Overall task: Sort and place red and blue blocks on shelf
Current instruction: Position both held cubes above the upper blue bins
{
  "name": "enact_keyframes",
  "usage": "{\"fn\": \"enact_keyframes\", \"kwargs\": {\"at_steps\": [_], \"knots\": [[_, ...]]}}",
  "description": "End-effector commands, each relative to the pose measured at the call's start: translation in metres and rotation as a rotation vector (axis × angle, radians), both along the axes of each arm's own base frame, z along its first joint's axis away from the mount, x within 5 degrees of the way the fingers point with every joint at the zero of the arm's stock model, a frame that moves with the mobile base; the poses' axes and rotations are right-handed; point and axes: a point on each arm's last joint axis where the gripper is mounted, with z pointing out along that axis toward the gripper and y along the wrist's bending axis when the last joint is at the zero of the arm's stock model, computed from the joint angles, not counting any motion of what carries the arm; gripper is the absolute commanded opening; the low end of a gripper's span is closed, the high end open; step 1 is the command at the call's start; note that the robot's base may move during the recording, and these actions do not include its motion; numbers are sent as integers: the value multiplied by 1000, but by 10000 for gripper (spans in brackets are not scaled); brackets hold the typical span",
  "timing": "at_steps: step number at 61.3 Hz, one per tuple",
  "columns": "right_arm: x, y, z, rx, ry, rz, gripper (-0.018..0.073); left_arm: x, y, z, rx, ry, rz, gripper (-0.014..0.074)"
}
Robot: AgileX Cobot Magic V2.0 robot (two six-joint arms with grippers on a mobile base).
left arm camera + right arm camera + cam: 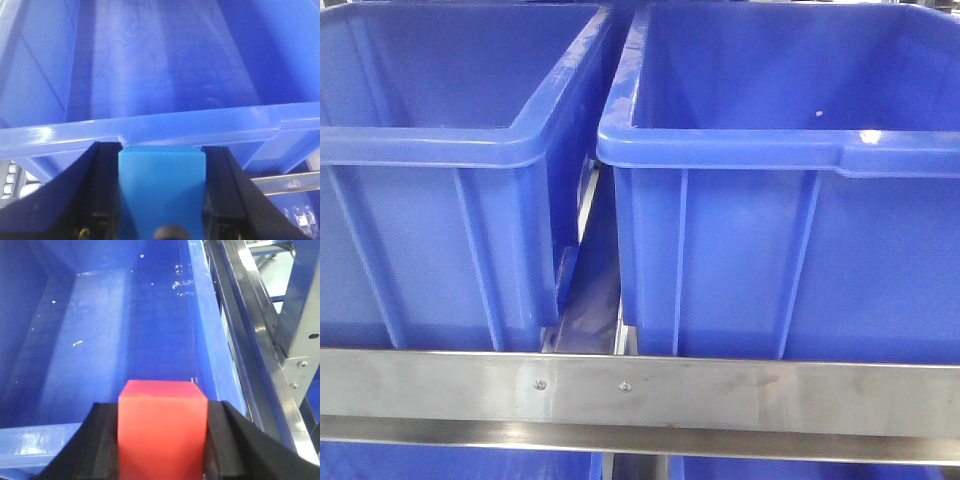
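Note:
In the left wrist view my left gripper [161,150] is shut on the bright blue block [161,190], its black fingers [102,185] pressing both sides, right at the near rim of a blue bin [165,75]. My right gripper [162,407] is shut on the red block [162,432], held over the near rim of another blue bin [125,330]. The shelf shows as a brushed-steel front rail [640,392] with two small screws under the bins, and as steel uprights [295,340] at the right. Neither gripper appears in the front view.
Two large blue plastic bins stand side by side on the shelf, left bin [450,140] and right bin [790,150], with a narrow gap [595,290] between them. White rollers [15,182] show below the left bin. More blue bins sit on the level below [460,462].

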Motion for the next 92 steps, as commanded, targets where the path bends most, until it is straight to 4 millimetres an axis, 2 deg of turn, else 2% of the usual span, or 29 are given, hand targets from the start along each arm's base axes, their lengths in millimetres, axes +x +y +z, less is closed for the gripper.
{"fn": "enact_keyframes", "kwargs": {"at_steps": [1, 92], "knots": [[2, -1, 17, -8, -118, -10, 57, 2, -2, 15, -29, -91, -11, 128], [2, -1, 18, -8, -119, -10, 57, 2, -2, 15, -29, -91, -11, 128]]}}
